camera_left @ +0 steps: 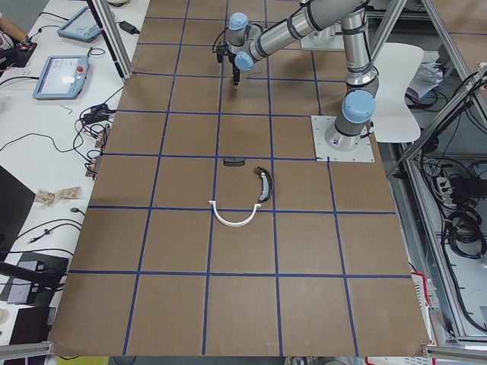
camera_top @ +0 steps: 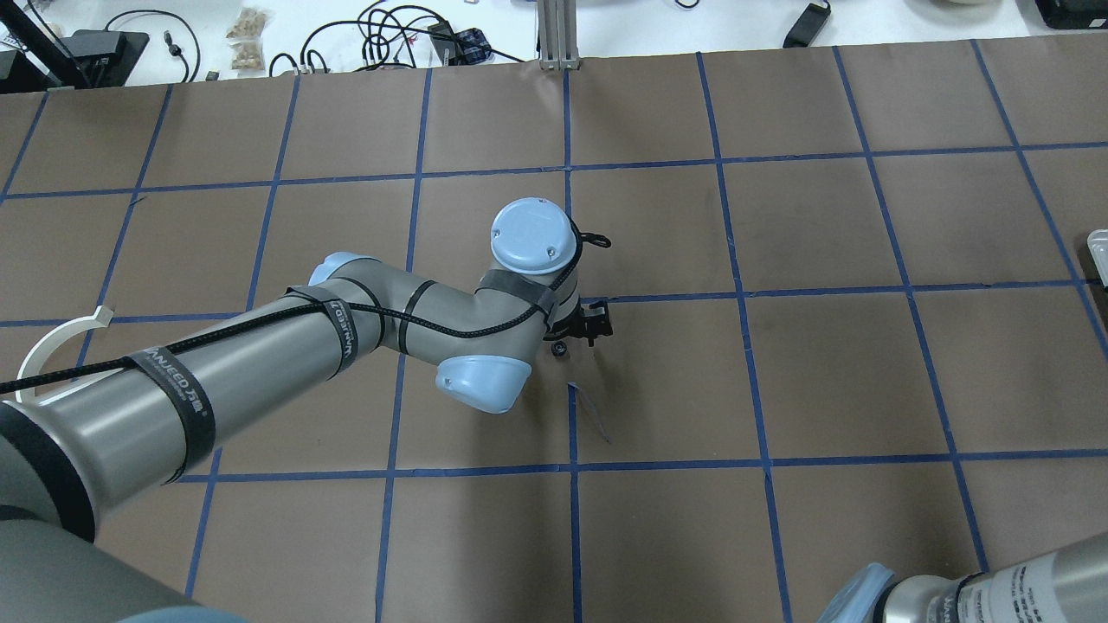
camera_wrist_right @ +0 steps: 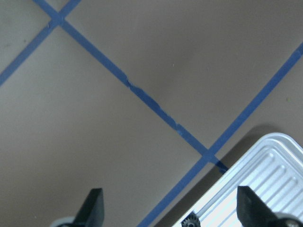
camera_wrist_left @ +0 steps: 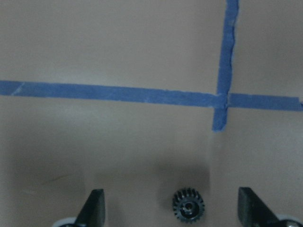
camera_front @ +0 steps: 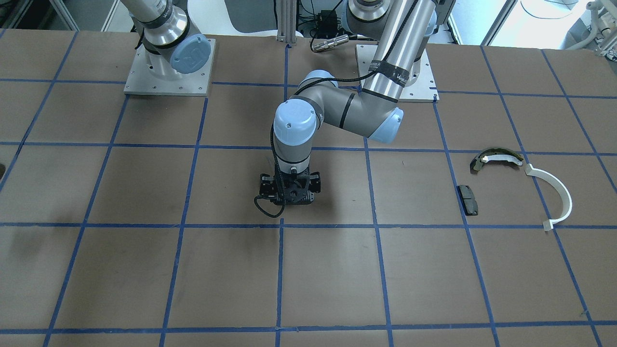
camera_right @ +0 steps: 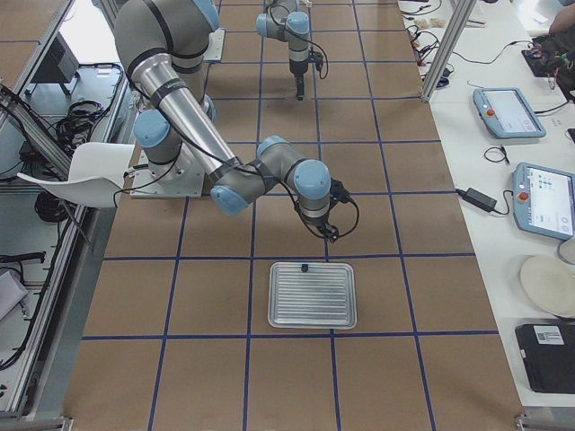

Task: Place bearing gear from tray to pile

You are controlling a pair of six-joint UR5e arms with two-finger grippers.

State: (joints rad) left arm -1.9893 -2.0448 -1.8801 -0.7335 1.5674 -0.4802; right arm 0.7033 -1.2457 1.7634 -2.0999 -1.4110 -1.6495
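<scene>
Currently left gripper [camera_wrist_left: 171, 201] is spread wide, straddling the bearing gear [camera_wrist_left: 188, 205] on the table [camera_wrist_left: 142, 56], bottom centre of wrist view, slightly right of midline; pile [camera_front: 496, 154] sits centre-right in front view.

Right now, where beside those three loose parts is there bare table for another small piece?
Bare table lies between the black pad and the white half-ring, below the brake shoe in the front-facing view. Crowded only where the shoe's end nearly meets the ring's.
</scene>
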